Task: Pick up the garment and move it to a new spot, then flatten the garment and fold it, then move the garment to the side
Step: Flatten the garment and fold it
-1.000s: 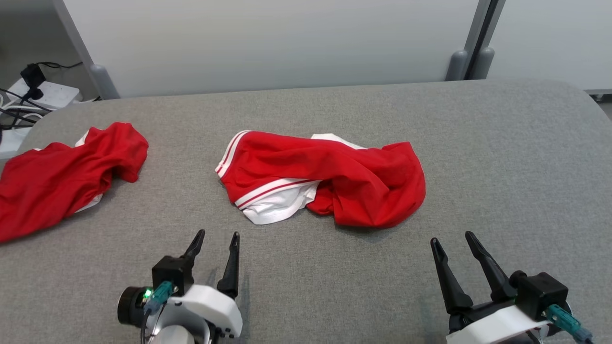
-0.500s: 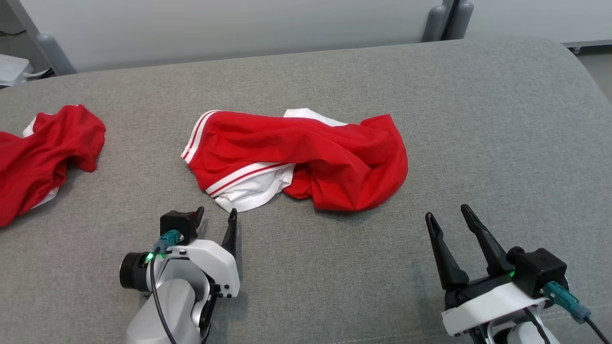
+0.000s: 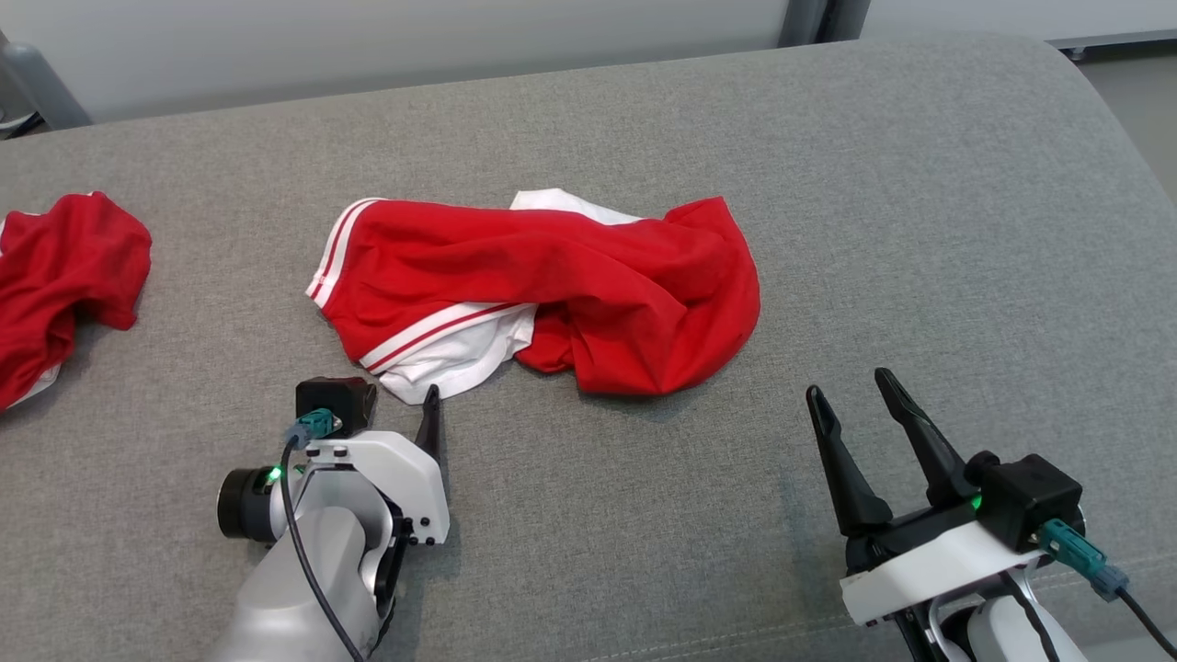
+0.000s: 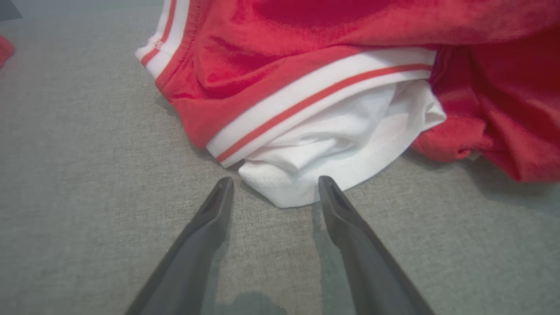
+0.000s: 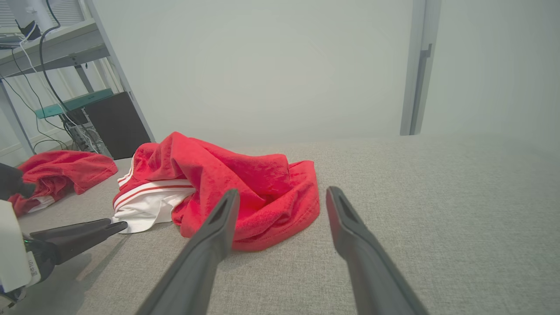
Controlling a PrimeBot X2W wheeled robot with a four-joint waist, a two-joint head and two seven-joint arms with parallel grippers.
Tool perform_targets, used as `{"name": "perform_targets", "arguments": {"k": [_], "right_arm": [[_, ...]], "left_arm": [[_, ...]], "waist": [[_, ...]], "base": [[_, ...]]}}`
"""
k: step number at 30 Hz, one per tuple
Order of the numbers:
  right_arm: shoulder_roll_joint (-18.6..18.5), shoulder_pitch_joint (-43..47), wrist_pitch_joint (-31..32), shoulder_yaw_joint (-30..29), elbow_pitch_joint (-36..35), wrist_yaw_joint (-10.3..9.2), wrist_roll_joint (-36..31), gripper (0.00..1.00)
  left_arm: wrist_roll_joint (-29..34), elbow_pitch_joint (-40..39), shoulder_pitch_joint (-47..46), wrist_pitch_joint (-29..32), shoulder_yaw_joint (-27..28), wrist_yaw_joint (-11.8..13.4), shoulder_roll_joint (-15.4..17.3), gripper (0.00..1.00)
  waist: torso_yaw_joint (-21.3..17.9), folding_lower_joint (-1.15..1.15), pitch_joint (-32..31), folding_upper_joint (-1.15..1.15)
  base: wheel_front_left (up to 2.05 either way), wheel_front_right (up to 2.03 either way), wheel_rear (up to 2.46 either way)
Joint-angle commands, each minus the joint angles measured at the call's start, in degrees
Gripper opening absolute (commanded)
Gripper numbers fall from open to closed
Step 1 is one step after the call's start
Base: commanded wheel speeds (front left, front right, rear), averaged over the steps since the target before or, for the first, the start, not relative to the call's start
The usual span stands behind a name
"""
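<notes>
My left gripper stands wide apart, fingertips flanking the white hem corner of the red garment, gripping nothing; my right gripper is spread, empty, well apart from it.

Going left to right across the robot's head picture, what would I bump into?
Other red garment → red-and-white garment → right gripper.

Left gripper moved forward: garment white hem, earlier well ahead, now right at its tips.
</notes>
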Motion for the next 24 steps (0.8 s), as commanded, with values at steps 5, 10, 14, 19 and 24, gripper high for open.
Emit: {"name": "perform_targets", "arguments": {"k": [5,10,14,19,24], "right_arm": [[-0.6,-1.9,-0.8,1.8,-1.3,0.41,0.2,1.00],[-0.8,-2.3,-0.8,3.3,-0.5,0.41,0.7,1.00],[-0.9,-3.2,-0.8,5.2,0.9,0.41,1.3,1.00],[-1.1,-4.2,-0.8,6.5,3.6,0.41,1.7,1.00],[0.2,-6.7,-0.8,8.4,12.4,0.41,4.2,1.00]], "left_arm": [[-0.8,0.7,-3.3,-0.8,1.1,0.1,1.5,0.95],[-0.2,-2.0,-3.4,-0.8,1.8,0.6,1.5,0.00],[0.9,-4.5,-2.2,-0.8,2.7,0.7,1.7,0.00],[2.2,-8.0,-1.0,-0.8,4.5,1.2,1.7,0.00],[5.3,-15.9,2.1,-0.8,7.5,2.4,2.2,0.00]], "waist": [[-0.4,0.00,0.6,0.00],[0.1,0.00,0.7,0.00],[0.6,0.00,0.4,0.00],[1.6,0.00,-0.6,0.00],[3.9,0.00,-1.7,0.00]], "base": [[0.00,0.00,0.00],[0.00,0.00,0.00],[0.00,0.00,0.00],[0.00,0.00,0.00],[0.00,0.00,0.00]]}}
